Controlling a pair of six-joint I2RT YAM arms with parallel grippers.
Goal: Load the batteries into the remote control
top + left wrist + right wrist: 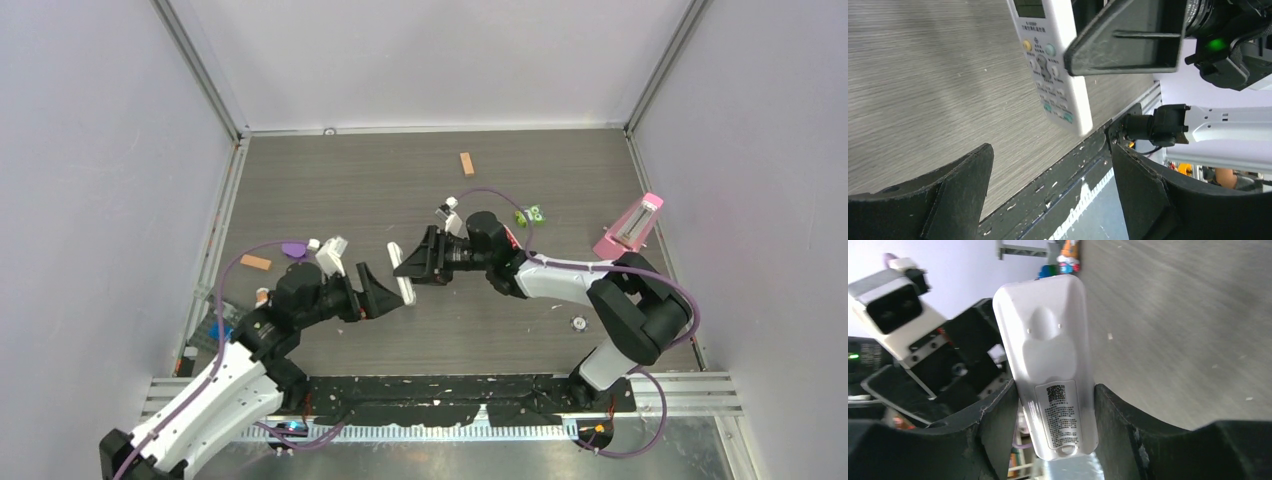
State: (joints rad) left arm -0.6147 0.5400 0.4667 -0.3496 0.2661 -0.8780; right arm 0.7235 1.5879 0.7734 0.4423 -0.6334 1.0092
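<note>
remote (1053, 65): top cut off by the left wrist view's edge; we see half its display (1029, 7).
label (1063, 415): print too small for us to read.
clutter (1067, 252): blurred, perhaps toys.

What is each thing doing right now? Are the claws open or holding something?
right claw: shut on the white remote
white remote: gripped by its long sides, button face towards the left claw
left claw: open, holding nothing
wooden block: lying flat, nothing touching it
</note>
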